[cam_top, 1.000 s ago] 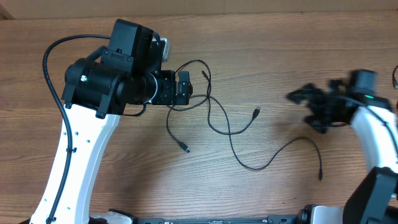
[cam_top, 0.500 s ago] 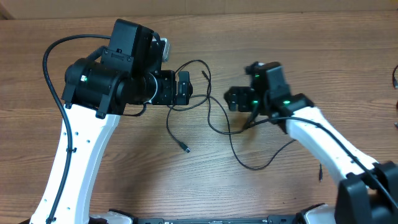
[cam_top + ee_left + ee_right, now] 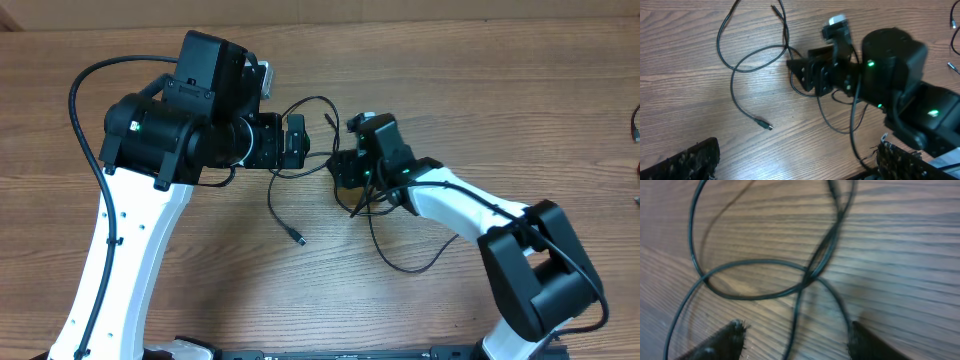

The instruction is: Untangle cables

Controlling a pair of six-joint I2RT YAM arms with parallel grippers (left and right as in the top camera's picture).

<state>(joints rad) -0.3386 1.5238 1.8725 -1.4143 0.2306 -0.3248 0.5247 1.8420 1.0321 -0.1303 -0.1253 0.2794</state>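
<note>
Thin black cables lie looped and crossing on the wooden table, with a black plug at one end and a small tip at the back. My right gripper is open and low over the crossing. In the right wrist view two cords cross, and one runs between the spread fingers. My left gripper is open and empty, hovering just left of the loops. Its view shows the loops, the plug and its own fingers apart.
The wooden table extends in every direction. The left arm's thick black cable arcs at the far left. Another thin dark cord end shows at the right edge. The right arm stretches across the right half.
My right arm has swung from the far right to the middle and now has its gripper over the cable crossing. The left arm and the cables have not moved.
</note>
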